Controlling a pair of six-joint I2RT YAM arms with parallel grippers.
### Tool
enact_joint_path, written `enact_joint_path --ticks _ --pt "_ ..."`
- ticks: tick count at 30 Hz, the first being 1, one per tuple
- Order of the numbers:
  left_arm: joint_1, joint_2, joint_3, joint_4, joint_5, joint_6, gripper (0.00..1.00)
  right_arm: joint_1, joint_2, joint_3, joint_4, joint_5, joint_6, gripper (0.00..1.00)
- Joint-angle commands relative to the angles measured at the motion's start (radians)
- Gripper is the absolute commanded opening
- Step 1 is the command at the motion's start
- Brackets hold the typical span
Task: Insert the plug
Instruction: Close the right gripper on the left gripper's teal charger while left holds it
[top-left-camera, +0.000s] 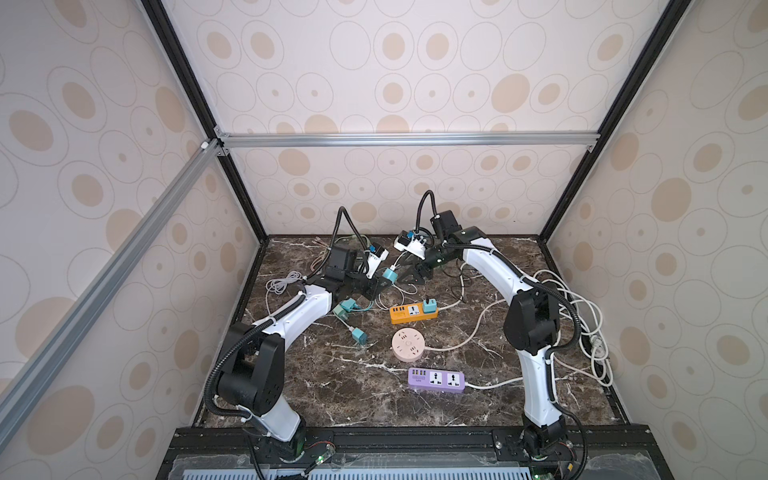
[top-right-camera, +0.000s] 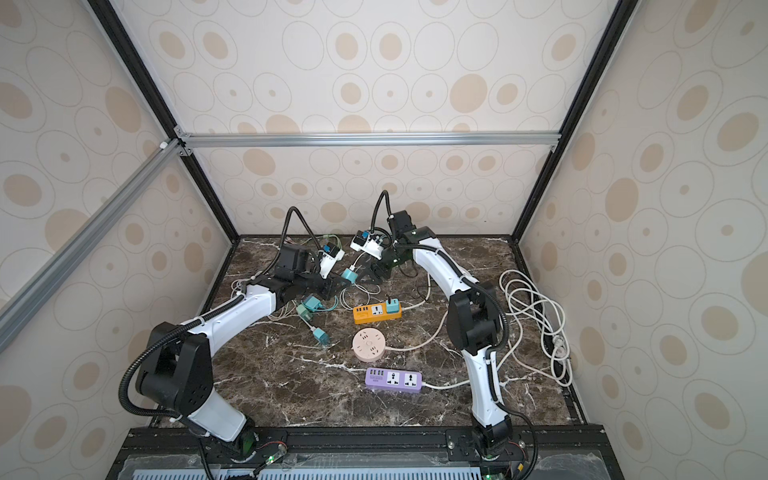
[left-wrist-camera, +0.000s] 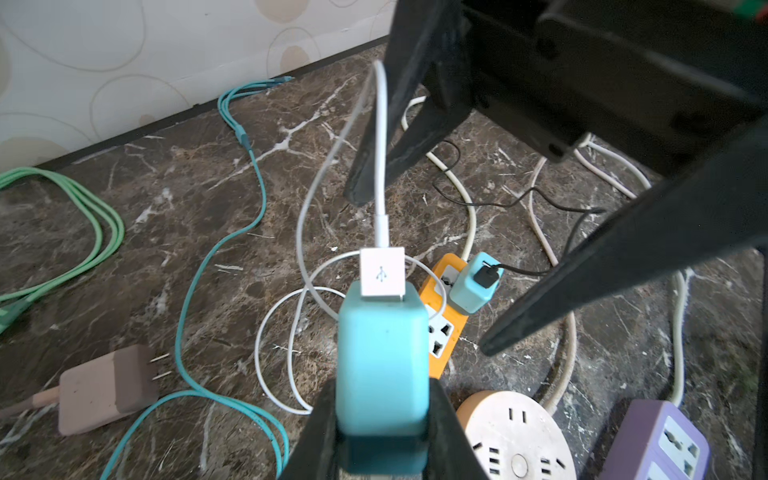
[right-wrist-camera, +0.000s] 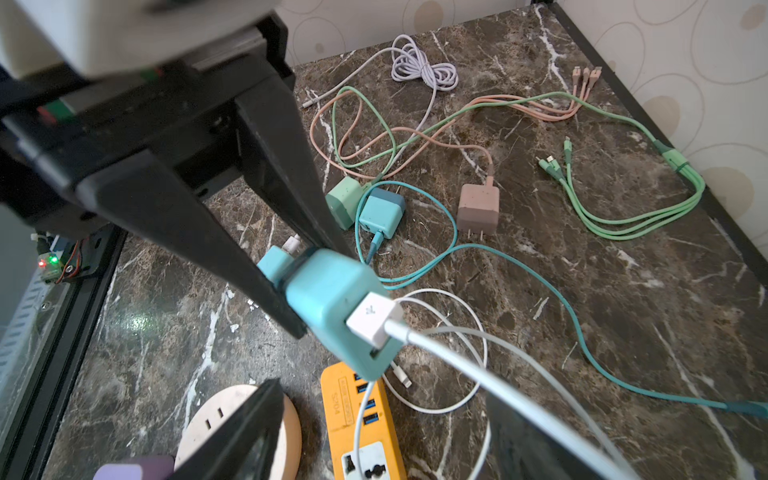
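left wrist view says it best: the left gripper (left-wrist-camera: 382, 390) is clamped partway shut on the teal charger (left-wrist-camera: 382, 353), held up off the table just behind the orange power strip (right-wrist-camera: 338, 409). the white usb plug (left-wrist-camera: 382, 272) looks seated in the charger's port, maybe not quite flush. the right gripper (left-wrist-camera: 419, 270) hangs right at the plug with its jaws spread wide and nothing in them, one either side of the white cable

my take: i'd check the plug's fully home before backing off, pull the right arm straight away so it can't snag the cable, and hold the left grip square so the charger doesn't twist

what's in what: the orange strip has another teal charger (left-wrist-camera: 473, 286) with a black cable (left-wrist-camera: 486, 276) in its end socket, and the socket beside it is free. the round pink strip (top-left-camera: 408, 344) and the purple strip (top-left-camera: 436, 388), both on the near side of the orange strip, look empty
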Motion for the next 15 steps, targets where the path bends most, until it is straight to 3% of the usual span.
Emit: enact_joint_path --ticks 1,4,8,15 --pt "0.001 -0.036 -0.024 0.053 0.135 0.136 0.0 -0.002 -0.005 0.022 -0.056 -0.039 -0.062 0.79" --pt "0.001 -0.081 -0.09 0.124 0.148 0.213 0.0 -0.002 -0.019 0.022 -0.09 -0.048 -0.114 0.77" --pt "0.001 -0.081 -0.094 0.096 0.179 0.316 0.0 0.002 -0.033 0.033 -0.158 -0.055 -0.193 0.72" --pt "0.0 -0.066 -0.112 0.134 0.172 0.329 0.0 0.011 -0.06 0.044 -0.304 -0.095 -0.325 0.67"
